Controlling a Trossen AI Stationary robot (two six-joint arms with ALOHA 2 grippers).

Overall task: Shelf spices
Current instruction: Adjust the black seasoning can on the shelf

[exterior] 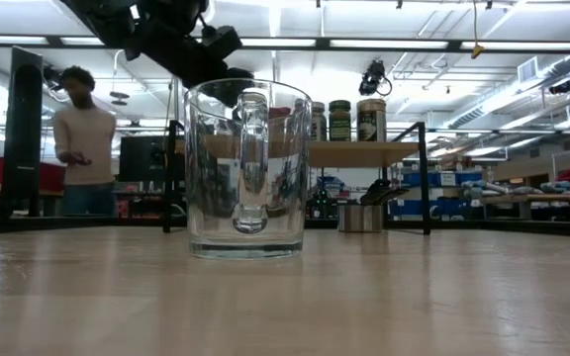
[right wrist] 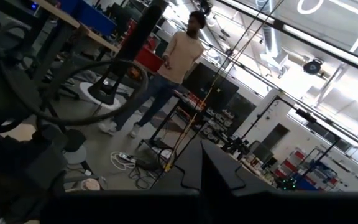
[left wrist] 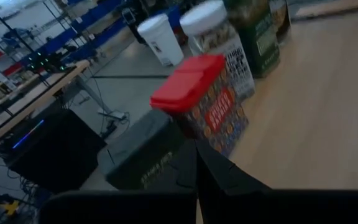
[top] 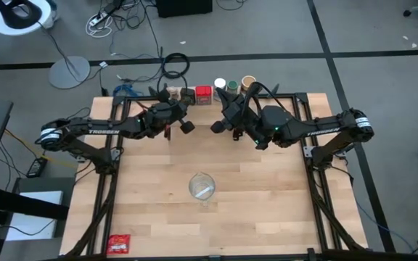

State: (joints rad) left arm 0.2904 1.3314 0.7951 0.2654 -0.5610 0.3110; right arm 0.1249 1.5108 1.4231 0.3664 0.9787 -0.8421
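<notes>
- The shelf stands at the far edge of the surface, and the places below are given from it.
- On its plank stand the spices in a row: a dark green tin, a red tin, a white-lidded clear jar, a green-lidded jar and a tan-lidded jar (the overhead view shows them crowded close, lids up).
- The left pincer hangs just in front of the shelf's left end, near the dark green tin, its fingers pressed together on nothing.
- The right pincer hangs just in front of the shelf's right half, likewise closed and empty; its wrist camera looks into the room, where a person stands.
- A clear glass mug stands well in front of the shelf, mid-surface, handle toward the low camera.
- A flat red packet lies far from the shelf, at the near left corner.
</notes>
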